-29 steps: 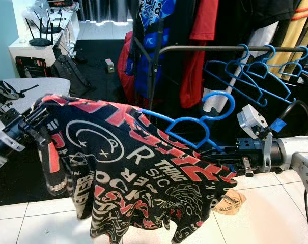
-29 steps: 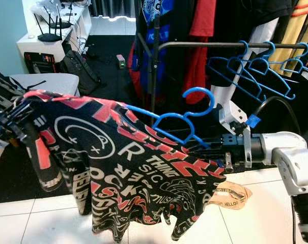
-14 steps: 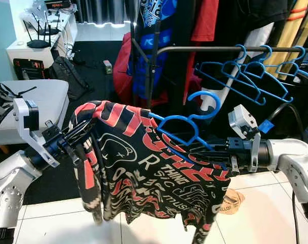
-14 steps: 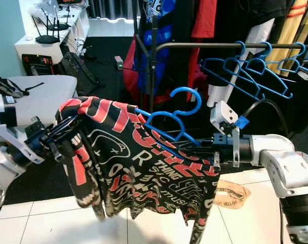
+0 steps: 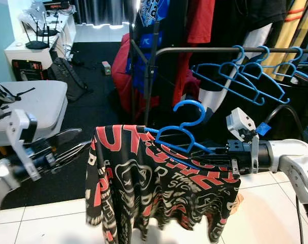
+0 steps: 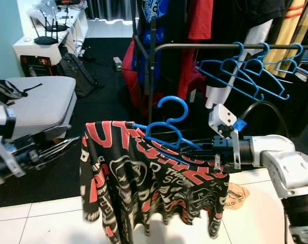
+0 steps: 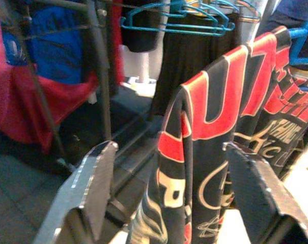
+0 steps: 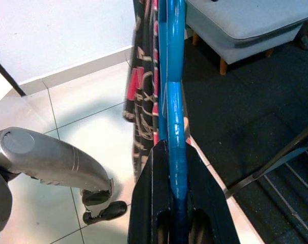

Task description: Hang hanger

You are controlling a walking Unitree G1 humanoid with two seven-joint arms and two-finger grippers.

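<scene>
The right claw (image 5: 215,152) is pinched tight on one arm of a blue hanger (image 5: 182,140), holding it out level in front of the clothes rack (image 5: 204,50). A black and red printed shirt (image 5: 154,188) is draped over the hanger and hangs down towards the white tiled floor (image 5: 266,213). The hanger's hook points up, below the rail and short of it. Off to the left, the left claw (image 5: 75,147) has its fingers spread wide, empty, just beside the shirt's edge. More blue hangers (image 5: 250,76) hang on the rail to the right, and a grey padded stool (image 5: 31,101) stands at the left.
</scene>
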